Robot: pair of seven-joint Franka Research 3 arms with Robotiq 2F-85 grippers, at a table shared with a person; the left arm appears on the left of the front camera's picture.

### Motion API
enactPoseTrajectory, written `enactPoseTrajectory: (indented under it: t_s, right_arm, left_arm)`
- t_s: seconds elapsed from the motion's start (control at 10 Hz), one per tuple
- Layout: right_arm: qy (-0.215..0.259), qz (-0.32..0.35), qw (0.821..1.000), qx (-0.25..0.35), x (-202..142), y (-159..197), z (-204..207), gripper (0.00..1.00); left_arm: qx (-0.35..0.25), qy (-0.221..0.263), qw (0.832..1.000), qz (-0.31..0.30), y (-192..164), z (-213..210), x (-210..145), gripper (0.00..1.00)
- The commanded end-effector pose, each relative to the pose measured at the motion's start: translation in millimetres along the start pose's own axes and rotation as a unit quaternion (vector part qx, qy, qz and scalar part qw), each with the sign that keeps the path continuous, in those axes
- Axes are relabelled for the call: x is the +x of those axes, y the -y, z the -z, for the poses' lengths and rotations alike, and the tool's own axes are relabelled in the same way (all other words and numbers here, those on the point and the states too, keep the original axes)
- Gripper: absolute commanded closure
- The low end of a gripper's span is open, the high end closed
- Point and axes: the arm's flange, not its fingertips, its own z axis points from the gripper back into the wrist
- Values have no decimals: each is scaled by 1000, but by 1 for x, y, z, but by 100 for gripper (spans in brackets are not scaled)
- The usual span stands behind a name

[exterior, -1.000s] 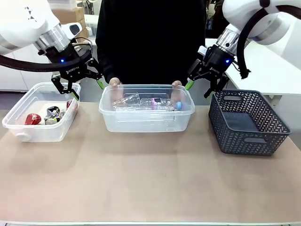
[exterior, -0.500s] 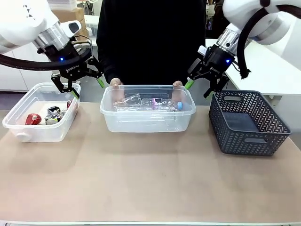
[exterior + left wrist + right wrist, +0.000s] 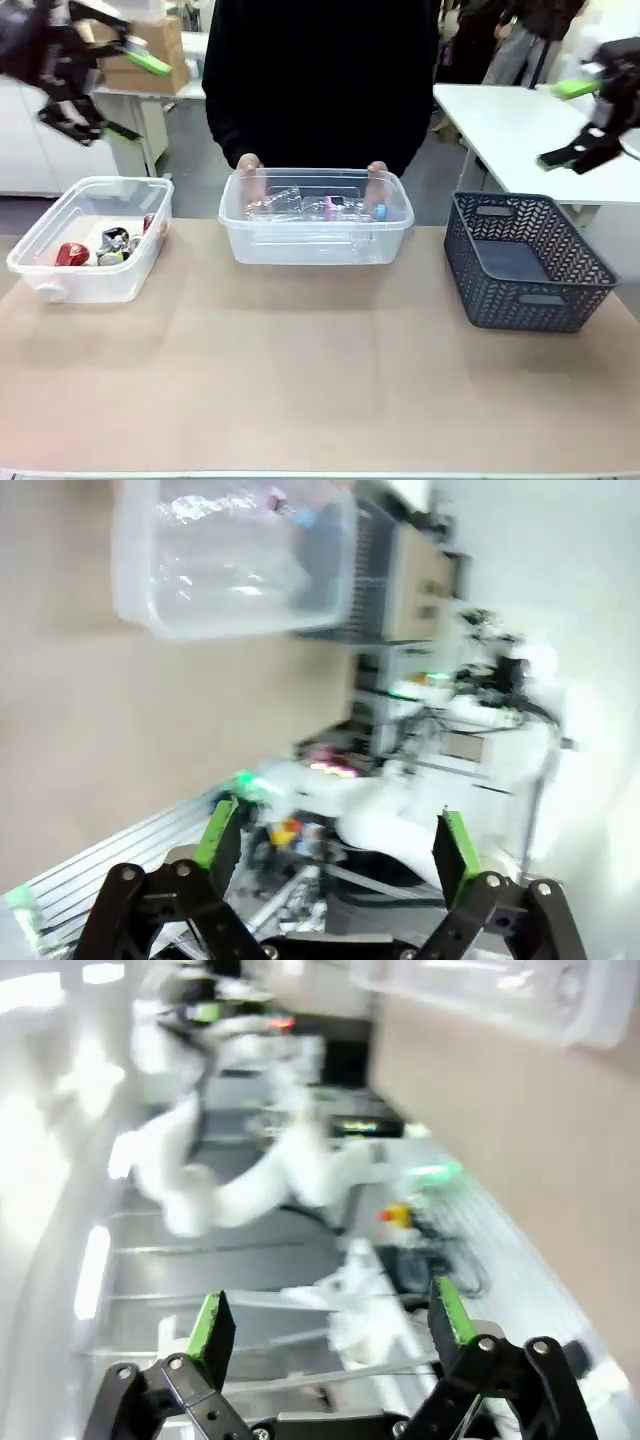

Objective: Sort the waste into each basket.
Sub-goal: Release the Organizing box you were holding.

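Both grippers' jaws gape, released, high off the desk; the person's hands grip the middle tub of bottles, dark mesh basket beside.

The left gripper is black, made of flat bars joined with round silver pins. Its two fingers end in bright green pads (long and thin, like little sticks). The right gripper looks just the same, black bars with green pads at the tips. In the front view both grippers are blurry, dark shapes with a green streak. The person wears a plain black top with long sleeves.
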Motion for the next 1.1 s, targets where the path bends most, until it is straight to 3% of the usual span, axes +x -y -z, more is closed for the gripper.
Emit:
enactPoseTrajectory:
  t_s: [0.0,0.1,0.2,0.3,1.0]
  right_arm:
    - [128,63,981,135,-15,38,-37,0]
    - [168,65,972,150,-25,49,-47,0]
    - [234,83,961,125,-31,59,-51,0]
    - [98,45,988,113,-38,40,-55,0]
    - [98,45,988,113,-38,40,-55,0]
  left_arm:
    - [-119,48,991,-34,-54,-28,-15,0]
    - [-148,80,984,-57,-72,-40,-19,0]
    - [-155,99,977,-107,-88,-47,-16,0]
    - [-117,56,991,-42,-49,-49,-20,0]
    - [-117,56,991,-42,-49,-49,-20,0]
